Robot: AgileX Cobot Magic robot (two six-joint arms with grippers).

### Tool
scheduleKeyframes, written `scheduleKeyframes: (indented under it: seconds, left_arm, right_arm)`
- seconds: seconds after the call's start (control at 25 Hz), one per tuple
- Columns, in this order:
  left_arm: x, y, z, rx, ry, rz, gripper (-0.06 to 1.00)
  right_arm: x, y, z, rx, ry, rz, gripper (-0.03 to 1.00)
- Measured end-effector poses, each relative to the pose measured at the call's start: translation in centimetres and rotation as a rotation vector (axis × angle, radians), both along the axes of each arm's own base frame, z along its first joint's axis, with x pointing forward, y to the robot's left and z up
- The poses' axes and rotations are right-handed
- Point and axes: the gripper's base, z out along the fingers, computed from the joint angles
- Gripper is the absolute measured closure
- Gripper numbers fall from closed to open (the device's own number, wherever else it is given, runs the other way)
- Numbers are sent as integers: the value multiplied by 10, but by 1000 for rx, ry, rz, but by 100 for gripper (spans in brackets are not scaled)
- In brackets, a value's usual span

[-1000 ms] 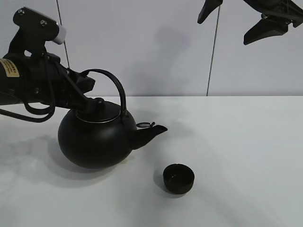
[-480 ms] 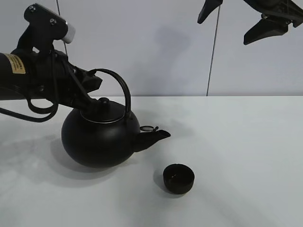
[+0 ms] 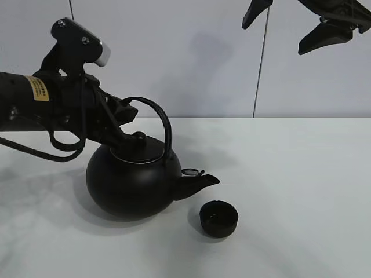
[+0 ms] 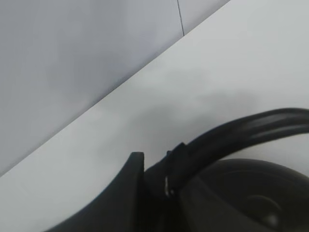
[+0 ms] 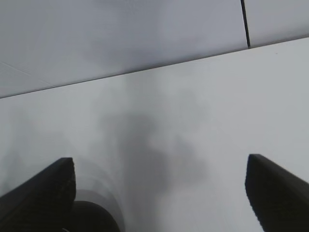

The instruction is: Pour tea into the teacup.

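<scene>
A big round black kettle [image 3: 132, 182] with an arched handle [image 3: 162, 119] and a short spout [image 3: 200, 184] hangs just above the white table. My left gripper [image 3: 123, 113] is shut on the handle; in the left wrist view the handle [image 4: 241, 133] runs through the gripper's finger [image 4: 137, 176], above the kettle's lid [image 4: 251, 198]. The small matte-black teacup [image 3: 218, 218] stands on the table just below the spout tip. My right gripper [image 3: 290, 26] is open and empty, high at the upper right; its fingertips [image 5: 46, 186] show in the right wrist view.
The white table [image 3: 301, 191] stretches right of the cup. A pale wall [image 3: 197, 58] with a dark vertical seam [image 3: 261, 69] stands behind the table.
My left gripper has carried the kettle to the right toward the teacup, bringing the spout close over the cup. The cup and right gripper have not moved.
</scene>
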Motion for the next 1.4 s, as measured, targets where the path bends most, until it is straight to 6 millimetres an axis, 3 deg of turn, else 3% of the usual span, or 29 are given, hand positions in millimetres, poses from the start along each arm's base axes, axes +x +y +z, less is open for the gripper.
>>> scheduleKeyframes:
  seconds: [0.32, 1.4]
  left_arm:
    - [12, -10, 3, 21, -37, -20, 84]
    - [15, -14, 5, 142, -113, -90, 84]
  right_arm:
    - [0, 0, 0, 0, 0, 0, 31]
    - [0, 0, 0, 0, 0, 0, 31]
